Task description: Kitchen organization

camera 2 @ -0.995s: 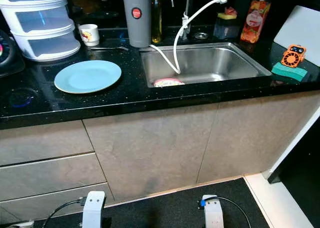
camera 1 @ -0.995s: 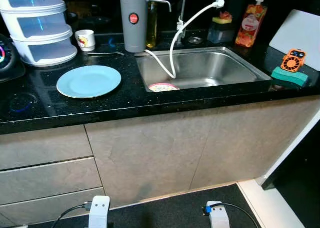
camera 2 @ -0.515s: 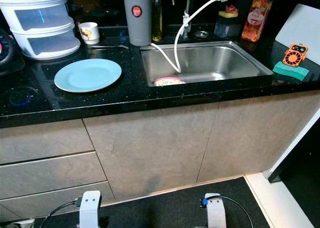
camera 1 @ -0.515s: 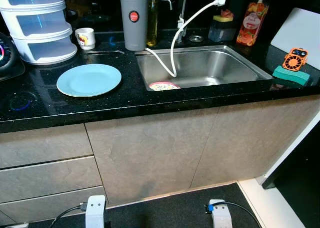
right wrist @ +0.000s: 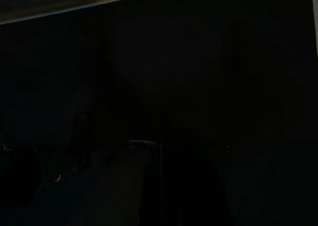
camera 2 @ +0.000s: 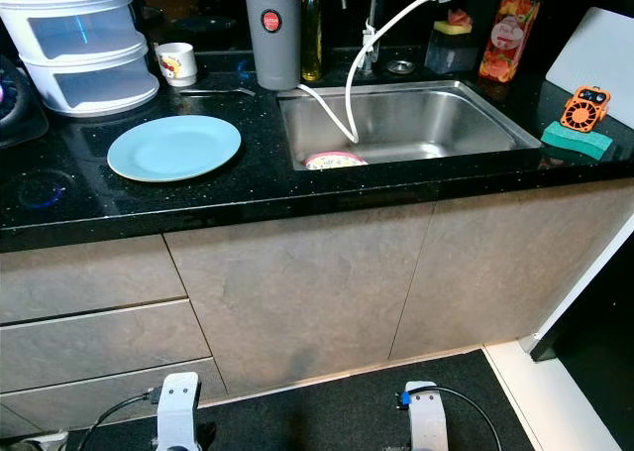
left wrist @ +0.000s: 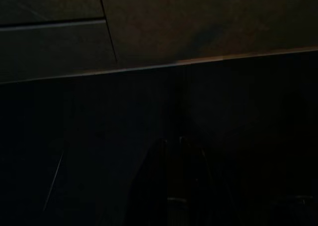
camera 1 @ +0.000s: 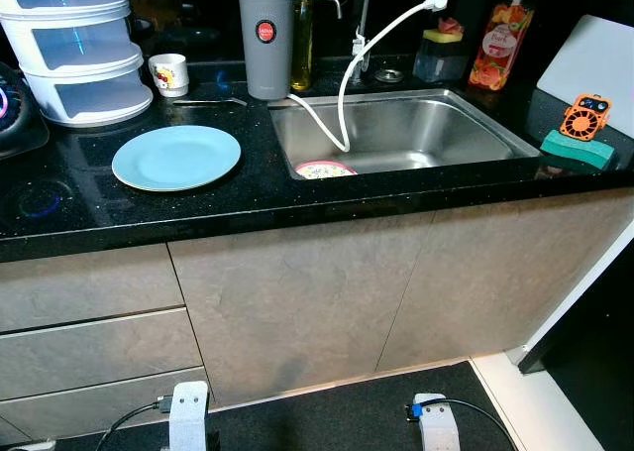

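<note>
Nothing had moved: a round, glossy blue plate [camera 1: 176, 159] lay on the speckled black counter [camera 1: 248, 198] at nine o'clock from the steel sink [camera 1: 416, 129]; both idle grippers' finger spacing was unreadable.

You won't find any text sharp enough to read here. The grey canister [camera 1: 264, 41] carries a round red badge [camera 1: 264, 33] with pale marks too small to make out (likely a logo), and the orange bottle [camera 1: 499, 47] has a printed label, equally illegible.
</note>
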`<state>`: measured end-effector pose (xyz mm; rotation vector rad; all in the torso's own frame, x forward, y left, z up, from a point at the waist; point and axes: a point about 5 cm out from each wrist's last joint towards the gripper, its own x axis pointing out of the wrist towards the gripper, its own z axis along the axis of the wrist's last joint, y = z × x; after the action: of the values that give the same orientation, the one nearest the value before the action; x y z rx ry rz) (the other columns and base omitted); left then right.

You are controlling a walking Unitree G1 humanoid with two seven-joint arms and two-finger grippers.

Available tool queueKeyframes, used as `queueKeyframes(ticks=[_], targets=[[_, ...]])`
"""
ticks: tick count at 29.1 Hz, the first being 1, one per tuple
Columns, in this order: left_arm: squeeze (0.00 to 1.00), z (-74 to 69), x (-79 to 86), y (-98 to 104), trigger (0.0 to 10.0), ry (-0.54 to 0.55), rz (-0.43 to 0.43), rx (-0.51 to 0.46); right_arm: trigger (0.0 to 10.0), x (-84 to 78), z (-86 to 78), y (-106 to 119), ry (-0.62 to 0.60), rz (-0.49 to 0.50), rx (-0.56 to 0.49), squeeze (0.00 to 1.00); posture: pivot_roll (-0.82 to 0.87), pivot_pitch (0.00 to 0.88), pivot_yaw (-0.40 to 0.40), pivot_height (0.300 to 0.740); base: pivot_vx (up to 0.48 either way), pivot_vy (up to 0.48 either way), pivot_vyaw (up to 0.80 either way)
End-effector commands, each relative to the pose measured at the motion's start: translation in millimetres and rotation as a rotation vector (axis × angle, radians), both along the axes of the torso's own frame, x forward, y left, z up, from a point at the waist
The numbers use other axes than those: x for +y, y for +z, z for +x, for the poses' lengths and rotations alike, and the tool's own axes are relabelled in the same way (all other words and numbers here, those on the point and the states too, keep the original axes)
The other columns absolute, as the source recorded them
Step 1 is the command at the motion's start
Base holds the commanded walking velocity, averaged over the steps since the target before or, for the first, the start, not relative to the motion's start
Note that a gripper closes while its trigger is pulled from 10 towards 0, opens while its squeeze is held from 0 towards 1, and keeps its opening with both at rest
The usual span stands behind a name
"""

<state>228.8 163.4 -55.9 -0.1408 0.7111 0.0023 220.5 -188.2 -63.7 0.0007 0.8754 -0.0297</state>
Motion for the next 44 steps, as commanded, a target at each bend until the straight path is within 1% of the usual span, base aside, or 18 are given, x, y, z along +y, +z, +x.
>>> queueKeyframes(ticks=[1, 11, 13, 16, 17, 18, 20, 23, 24, 25, 27, 28, 29, 32, 34, 35, 39, 44], targets=[[0.00, -5.5, -3.8, -4, 10.0, 0.000, -0.009, 0.021, 10.0, -0.5, -4.2, -3, -0.005, 0.002, 0.014, 0.00, -0.04, 0.105, -0.037, 0.740, 0.000, 0.000, 0.00], [0.00, -4.2, -1.5, -3, 10.0, 0.018, -0.007, 0.017, 10.0, -1.8, -3.6, -2, -0.009, 0.001, 0.009, 0.00, -0.05, 0.100, -0.034, 0.740, 0.000, 0.000, 0.00], [0.00, 5.2, -1.7, 4, 10.0, -0.012, 0.049, -0.025, 10.0, 0.3, 7.9, 5, -0.011, 0.024, -0.050, 0.00, -0.06, 0.110, -0.036, 0.740, 0.000, 0.000, 0.00], [0.00, 32.8, -1.5, 30, 10.0, -0.010, 0.064, -0.195, 10.0, 11.7, 42.6, 33, 0.032, 0.087, -0.238, 0.00, -0.06, 0.117, -0.030, 0.740, 0.000, 0.000, 0.00], [0.00, 43.6, -0.2, 43, 10.0, -0.001, 0.067, -0.275, 10.0, 13.8, 54.7, 44, 0.036, 0.106, -0.310, 0.00, -0.06, 0.117, -0.030, 0.740, 0.000, 0.000, 0.00], [0.00, 57.3, 1.1, 63, 10.0, 0.012, 0.066, -0.376, 10.0, 15.2, 71.1, 62, 0.019, 0.144, -0.407, 0.00, -0.06, 0.121, -0.026, 0.740, 0.000, 0.000, 0.00], [0.00, 74.7, 3.7, 94, 10.0, 0.036, 0.057, -0.517, 10.0, 16.8, 93.4, 91, -0.018, 0.227, -0.540, 0.00, -0.06, 0.123, -0.024, 0.740, 0.000, 0.000, 0.00], [0.00, 74.7, 3.7, 94, 10.0, 0.036, 0.057, -0.517, 10.0, 16.8, 93.4, 91, -0.018, 0.227, -0.540, 0.00, -0.06, 0.123, -0.024, 0.740, 0.000, 0.000, 0.00], [0.00, 81.6, 4.6, 109, 10.0, 0.040, 0.054, -0.578, 10.0, 17.8, 103.0, 106, -0.020, 0.258, -0.600, 0.00, -0.06, 0.122, -0.024, 0.740, 0.000, 0.000, 0.00], [0.00, 81.6, 4.6, 109, 10.0, 0.040, 0.054, -0.578, 10.0, 17.8, 103.0, 106, -0.020, 0.258, -0.600, 0.00, -0.06, 0.122, -0.024, 0.740, 0.000, 0.000, 0.00], [0.00, 98.1, 3.5, 157, 10.0, 0.015, 0.068, -0.763, 10.0, 22.0, 127.6, 157, 0.013, 0.311, -0.788, 0.00, -0.06, 0.115, -0.025, 0.740, 0.000, 0.000, 0.00], [0.00, 98.1, 3.5, 157, 10.0, 0.015, 0.068, -0.763, 10.0, 22.0, 127.6, 157, 0.013, 0.311, -0.788, 0.00, -0.06, 0.115, -0.025, 0.740, 0.000, 0.000, 0.00], [0.00, 102.9, 2.9, 178, 10.0, 0.003, 0.077, -0.839, 10.0, 24.4, 135.5, 181, 0.036, 0.324, -0.866, 0.00, -0.06, 0.112, -0.024, 0.740, 0.000, 0.000, 0.00], [0.00, 108.3, 1.7, 218, 10.0, -0.017, 0.100, -0.981, 10.0, 30.1, 146.2, 227, 0.088, 0.357, -1.017, 0.00, -0.06, 0.108, -0.025, 0.740, 0.000, 0.000, 0.00], [0.00, 107.7, -0.6, 238, 10.0, -0.038, 0.120, -1.049, 10.0, 32.2, 148.8, 251, 0.112, 0.373, -1.102, 0.00, -0.06, 0.108, -0.025, 0.740, 0.000, 0.000, 0.00], [0.00, 107.7, -0.6, 238, 10.0, -0.038, 0.120, -1.049, 10.0, 32.2, 148.8, 251, 0.112, 0.373, -1.102, 0.00, -0.06, 0.108, -0.025, 0.740, 0.000, 0.000, 0.00], [0.00, 102.6, -3.5, 261, 10.0, -0.056, 0.140, -1.119, 10.0, 34.0, 149.4, 279, 0.113, 0.411, -1.189, 0.00, -0.05, 0.100, -0.028, 0.740, 0.000, 0.000, 0.00], [0.00, 100.4, -1.2, 266, 10.0, -0.043, 0.152, -1.113, 10.0, 36.8, 148.3, 284, 0.129, 0.423, -1.183, 0.00, -0.05, 0.094, -0.028, 0.740, 0.000, 0.000, 0.00]])
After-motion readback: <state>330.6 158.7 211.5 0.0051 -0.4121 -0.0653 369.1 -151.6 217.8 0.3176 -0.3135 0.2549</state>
